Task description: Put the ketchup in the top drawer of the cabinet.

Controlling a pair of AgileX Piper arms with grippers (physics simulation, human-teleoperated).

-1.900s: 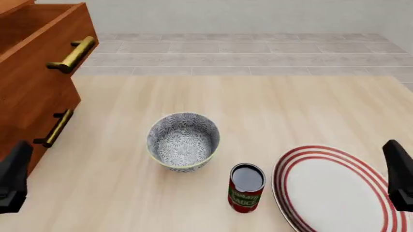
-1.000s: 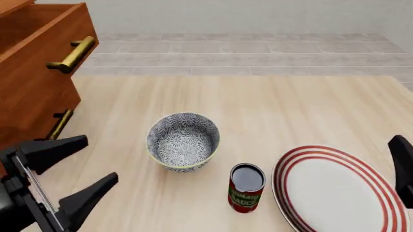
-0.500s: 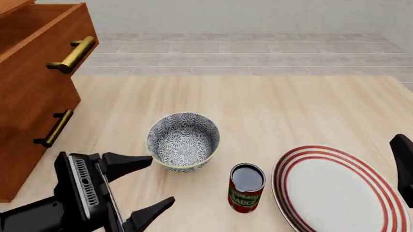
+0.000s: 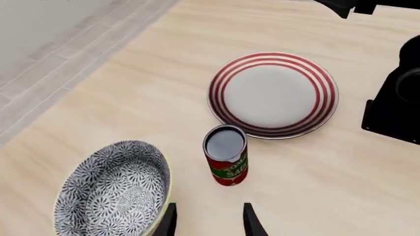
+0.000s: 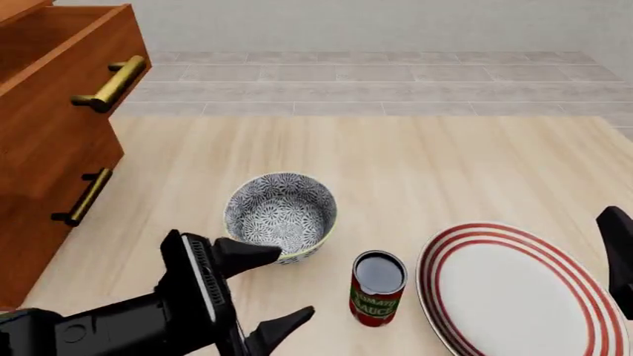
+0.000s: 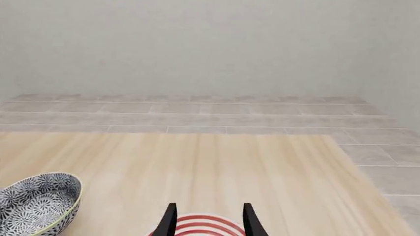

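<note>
Ketchup (image 5: 378,298) stands upright on the surface (image 5: 425,163), between the bowl (image 5: 281,217) and the plate (image 5: 512,288), close to the plate's rim and apart from the bowl. Its dark silver-rimmed top faces up and the green label band shows on its side.

Left hand (image 5: 265,291) is low over the surface just beside the ketchup, on the bowl side, with its two black fingers (image 5: 247,254) spread wide and nothing between them; one fingertip lies against the bowl's near rim in the front view. In the left wrist view the ketchup (image 4: 226,162) sits ahead of the fingertips.

Right hand (image 6: 206,220) sits at the surface's right edge above the plate, fingers parted and empty.

Cabinet (image 5: 44,185) stands at the far left, its top drawer (image 5: 70,44) pulled out, brass handle (image 5: 111,84) forward.
</note>
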